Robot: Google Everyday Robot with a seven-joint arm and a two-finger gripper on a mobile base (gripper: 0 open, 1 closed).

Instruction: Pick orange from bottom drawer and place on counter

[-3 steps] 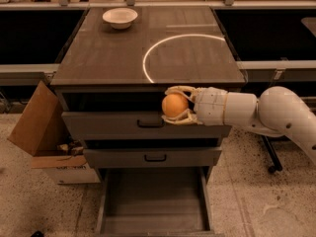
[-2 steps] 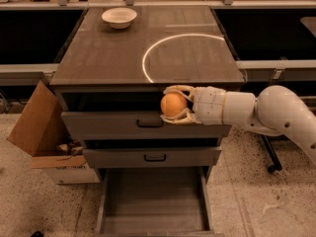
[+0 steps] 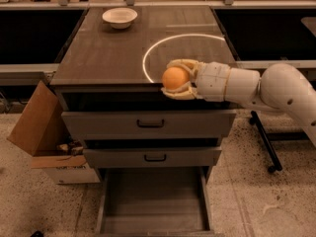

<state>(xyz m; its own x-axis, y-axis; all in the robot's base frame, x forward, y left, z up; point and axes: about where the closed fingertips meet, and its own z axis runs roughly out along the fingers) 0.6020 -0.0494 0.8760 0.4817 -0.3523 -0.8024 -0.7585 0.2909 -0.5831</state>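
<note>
The claw (image 3: 168, 79) and the orange (image 3: 175, 78) are higher than a second ago: then they were level with the top drawer's front, now they are level with the front edge of the worktop (image 3: 103, 58).

At far left an open cardboard box (image 3: 34, 127) stands on the speckled floor, just beside the cabinet. A white bowl (image 3: 119, 17) sits at the worktop's back left, well apart from the orange. A white arc (image 3: 144, 58) curves across the right half of the worktop. Below, the top drawer (image 3: 108, 125) and middle drawer (image 3: 118, 157) are partly open, and the bottom drawer (image 3: 153, 201) is pulled out, showing its bare grey floor.

The orange is in the air at the front edge, near the arc's lower end. The claw is clamped around it, one finger (image 3: 182, 63) above and one beneath. The pale arm (image 3: 256, 85) reaches in from the right, and a dark wheeled leg (image 3: 264, 142) stands on the floor below it.
</note>
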